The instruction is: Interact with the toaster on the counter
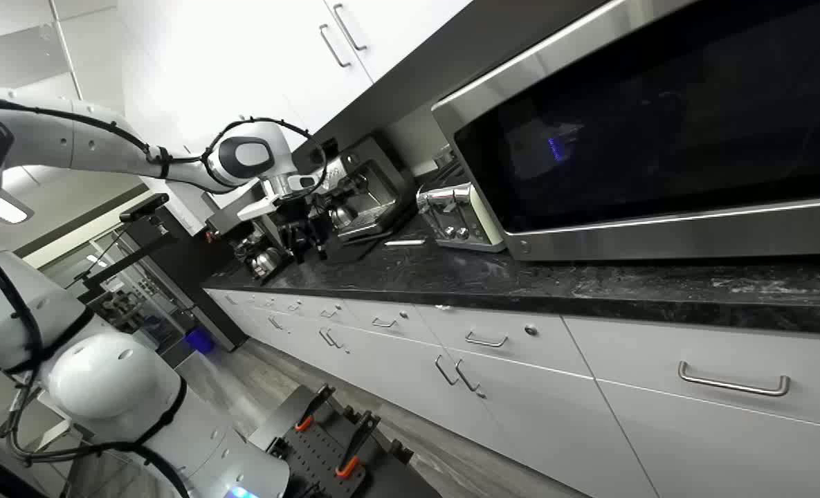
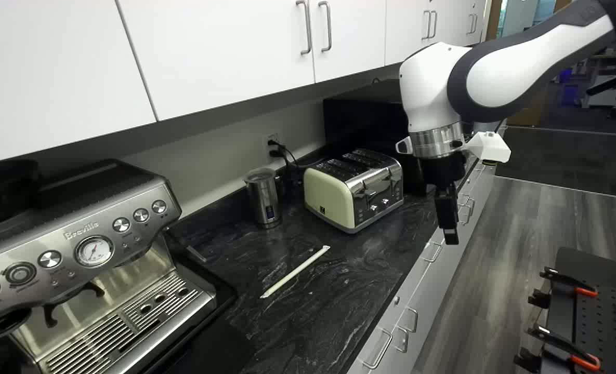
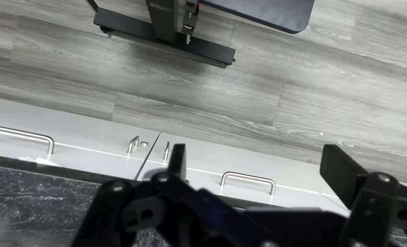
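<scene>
Toaster (image 2: 353,192) stands upright on the desk (image 2: 333,306), its front face (image 2: 379,191) and knobs (image 2: 374,208) turned outward, with the microwave (image 1: 652,131) just beside it. The arm (image 2: 500,78) holds the jaws out in front of the toaster, apart from it, near the desk's front edge. The jaws are spread wide and pinch nothing: in the wrist view only drawer fronts (image 3: 206,183) and floor (image 3: 203,92) show between them. The step in hand looks to be the approach, with contact not yet made. Next, I judge, the jaws must come in toward the toaster's front face and line up with a control before pressing or closing; which control is meant, the task does not say. A pale stick (image 2: 295,272) lies near the toaster, between it and the coffee machine (image 2: 94,252), and a metal jug (image 2: 264,200) stands beside the toaster too, so a frontal path seems safest.
</scene>
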